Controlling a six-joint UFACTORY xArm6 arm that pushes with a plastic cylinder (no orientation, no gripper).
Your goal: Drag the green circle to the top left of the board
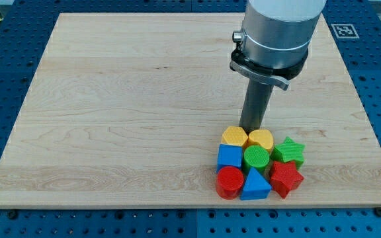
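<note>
The green circle (pixel 256 157) sits in the middle of a tight cluster of blocks near the view's bottom right of the wooden board (pixel 111 99). My tip (pixel 251 129) stands just above the cluster, touching or nearly touching the gap between the yellow hexagon (pixel 235 137) and the yellow round block (pixel 261 139). The green circle lies right below these two yellow blocks, so they stand between it and my tip.
Around the green circle: a blue block (pixel 229 157) on its left, a green star (pixel 288 151) on its right, a red circle (pixel 230 182), a blue triangle (pixel 255 184) and a red star (pixel 286 178) below. The arm's grey body (pixel 276 33) hangs over the board's upper right.
</note>
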